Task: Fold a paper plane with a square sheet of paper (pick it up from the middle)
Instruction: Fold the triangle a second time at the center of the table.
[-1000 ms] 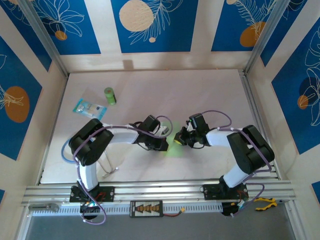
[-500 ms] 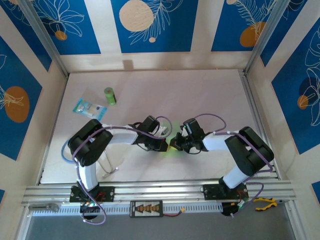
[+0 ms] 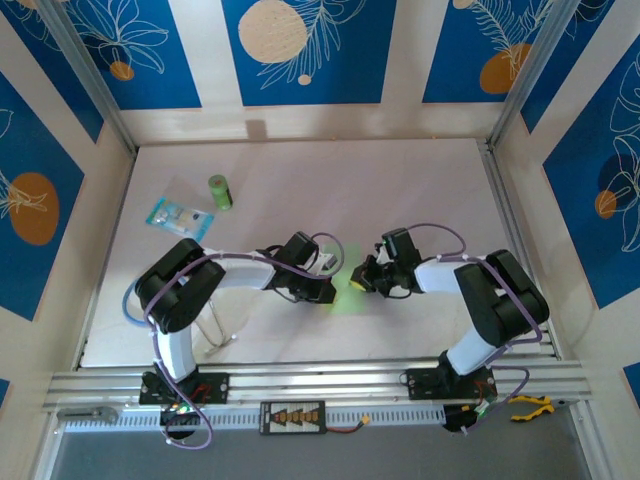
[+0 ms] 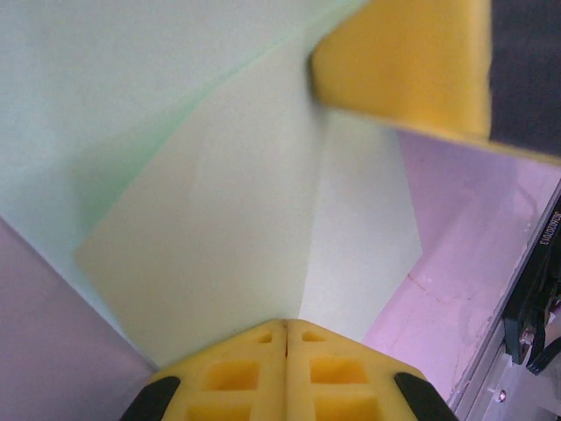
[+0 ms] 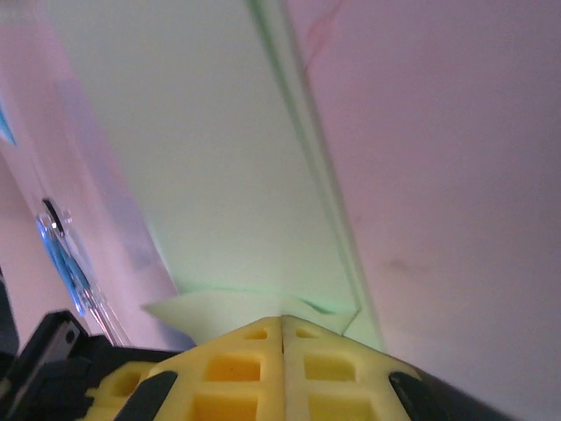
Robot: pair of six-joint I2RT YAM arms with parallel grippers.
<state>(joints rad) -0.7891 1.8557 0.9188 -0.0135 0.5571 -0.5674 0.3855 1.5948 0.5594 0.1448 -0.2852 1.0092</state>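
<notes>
The square sheet of paper [image 3: 351,297] is pale green and lies partly folded on the table between my two arms. In the left wrist view the paper [image 4: 219,219] shows a crease that runs straight to my shut left gripper [image 4: 287,326], whose tips rest on it. The right gripper's yellow pad [image 4: 403,61] sits at the sheet's far side. In the right wrist view the paper [image 5: 219,167] has a long folded edge, and a small flap curls up just beyond my shut right gripper [image 5: 282,321]. From above, the left gripper [image 3: 330,290] and right gripper [image 3: 360,279] nearly face each other.
A small green cylinder [image 3: 219,191] and a clear blue-printed packet [image 3: 180,213] lie at the back left of the table. A metal rail [image 3: 515,250] borders the table's right side, and the aluminium frame [image 3: 320,380] runs along the near edge.
My right gripper slid left over the paper toward the left gripper, then drew back to the right, near where it began. The left gripper stayed put. Both remain shut.
</notes>
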